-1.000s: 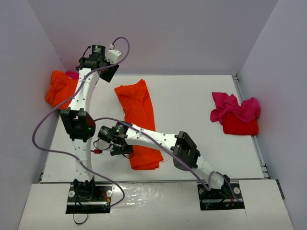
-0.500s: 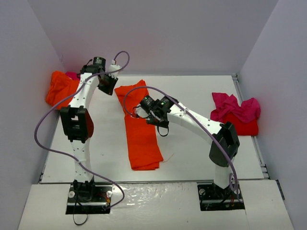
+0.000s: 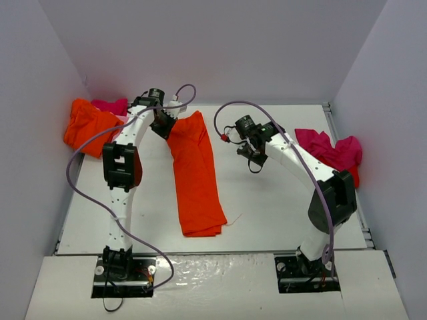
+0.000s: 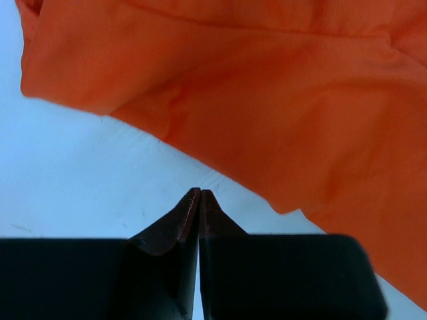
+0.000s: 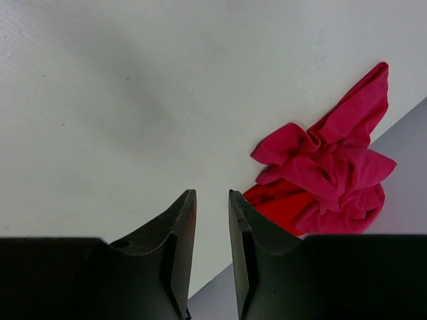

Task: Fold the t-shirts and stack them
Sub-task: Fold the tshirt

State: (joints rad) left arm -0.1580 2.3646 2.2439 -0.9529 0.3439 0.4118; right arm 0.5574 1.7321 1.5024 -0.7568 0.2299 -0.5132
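Orange cloth, one orange t-shirt [image 3: 197, 180] folded into a long strip, lies mid-table [image 3: 267, 200]. The left gripper [image 4: 199, 195] hangs just beside its far left corner, fingers pressed together on nothing. To the right of the strip the right gripper [image 5: 212, 200] is empty, fingers slightly apart. Further right, a magenta t-shirt [image 3: 327, 148] lies on a red t-shirt [image 3: 333, 175]. Left of the strip lies an orange heap [image 3: 83, 123]. The strip looks light, soft and limp, so I would pinch its far corners through all layers.

Matt orange cloth t-shirt [image 3: 197, 180]; smooth table [image 3: 267, 200]
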